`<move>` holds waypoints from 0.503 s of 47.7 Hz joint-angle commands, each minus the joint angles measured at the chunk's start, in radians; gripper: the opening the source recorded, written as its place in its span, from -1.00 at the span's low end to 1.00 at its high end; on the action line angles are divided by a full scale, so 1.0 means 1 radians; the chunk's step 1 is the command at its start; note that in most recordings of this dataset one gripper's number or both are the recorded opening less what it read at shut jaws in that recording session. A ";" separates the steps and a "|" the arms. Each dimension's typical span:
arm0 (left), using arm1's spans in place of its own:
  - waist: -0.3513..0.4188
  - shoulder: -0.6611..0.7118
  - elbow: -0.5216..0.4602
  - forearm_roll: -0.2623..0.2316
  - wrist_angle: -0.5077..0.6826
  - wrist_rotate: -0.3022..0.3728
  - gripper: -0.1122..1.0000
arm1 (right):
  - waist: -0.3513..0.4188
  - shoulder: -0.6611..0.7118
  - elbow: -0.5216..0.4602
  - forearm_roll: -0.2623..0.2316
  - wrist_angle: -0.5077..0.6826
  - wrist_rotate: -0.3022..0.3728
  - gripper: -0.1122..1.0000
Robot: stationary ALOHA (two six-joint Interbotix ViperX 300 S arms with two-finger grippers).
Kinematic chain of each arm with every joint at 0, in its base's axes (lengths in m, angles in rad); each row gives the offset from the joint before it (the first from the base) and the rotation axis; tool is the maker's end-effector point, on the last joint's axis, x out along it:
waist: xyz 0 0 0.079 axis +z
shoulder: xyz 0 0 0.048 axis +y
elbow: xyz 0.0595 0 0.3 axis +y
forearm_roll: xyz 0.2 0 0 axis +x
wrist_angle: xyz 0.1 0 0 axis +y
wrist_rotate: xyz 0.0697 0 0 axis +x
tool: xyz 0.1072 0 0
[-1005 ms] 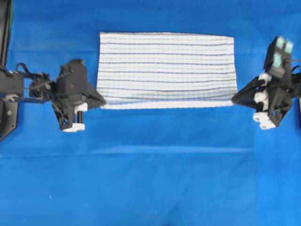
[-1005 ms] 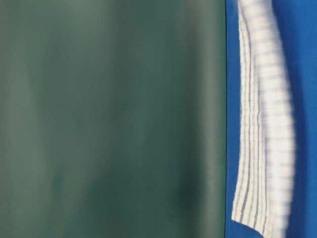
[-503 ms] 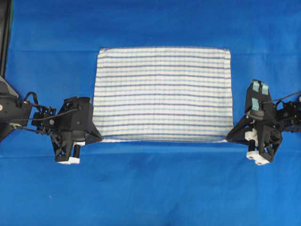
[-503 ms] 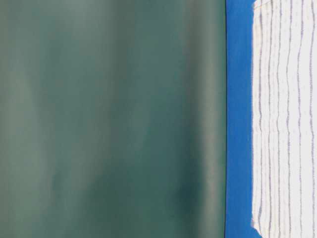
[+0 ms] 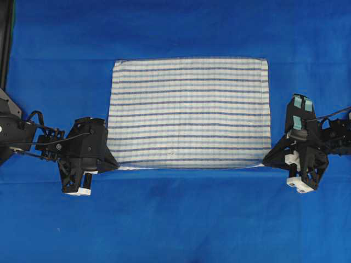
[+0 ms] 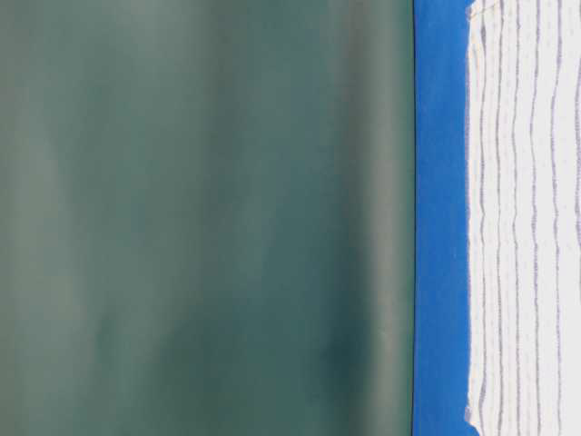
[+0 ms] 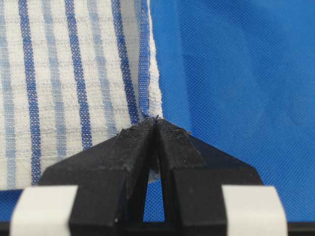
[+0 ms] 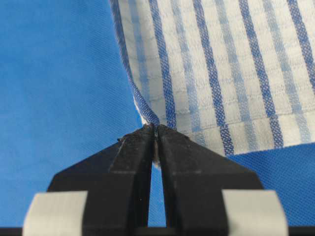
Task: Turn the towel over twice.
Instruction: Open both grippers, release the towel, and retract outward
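The towel (image 5: 189, 112) now lies spread flat across the upper middle of the overhead frame, on the blue-covered counter (image 5: 175, 219). A second ago it was a narrower band higher in the frame, with its near edge lifted and its rows of stripes bunched; half a second ago it was nearly open. Since then its lower edge has travelled down the frame to the level of the two arms, and the cloth has settled into a full rectangle. The left end effector (image 5: 116, 164) sits at the towel's lower-left corner, its jaws pressed together on that corner; the left wrist view shows the blue hem running straight into the closed tips (image 7: 155, 122). The right end effector (image 5: 265, 161) mirrors it at the lower-right corner, likewise clamped on the hemmed corner, as the right wrist view shows (image 8: 156, 129). In the table-level view the towel (image 6: 526, 218) lies against the counter surface without a raised fold. Judging from this, one turn-over looks just about finished, with the cloth drawn out and laid down. Both corners remain pinched, so releasing them or carrying them over again would come next; which of the two turns this is cannot be told from here.
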 commanded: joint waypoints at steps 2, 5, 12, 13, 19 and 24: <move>0.006 -0.008 -0.006 -0.003 -0.009 0.003 -0.75 | 0.006 -0.002 -0.018 0.000 -0.009 -0.003 -0.70; 0.009 -0.008 -0.006 -0.002 -0.009 0.003 -0.74 | 0.006 -0.002 -0.020 0.000 -0.009 -0.003 -0.70; 0.009 -0.021 -0.015 -0.002 0.000 0.005 -0.42 | 0.006 -0.005 -0.035 0.000 -0.005 -0.011 -0.68; 0.009 -0.026 -0.017 -0.002 0.002 0.006 -0.31 | 0.006 -0.008 -0.038 0.000 -0.005 -0.015 -0.65; 0.009 -0.077 -0.028 -0.002 0.020 0.021 0.27 | 0.005 -0.038 -0.052 -0.021 -0.006 -0.031 0.01; 0.021 -0.137 -0.026 0.000 0.043 0.032 0.58 | -0.003 -0.100 -0.055 -0.066 -0.009 -0.049 0.43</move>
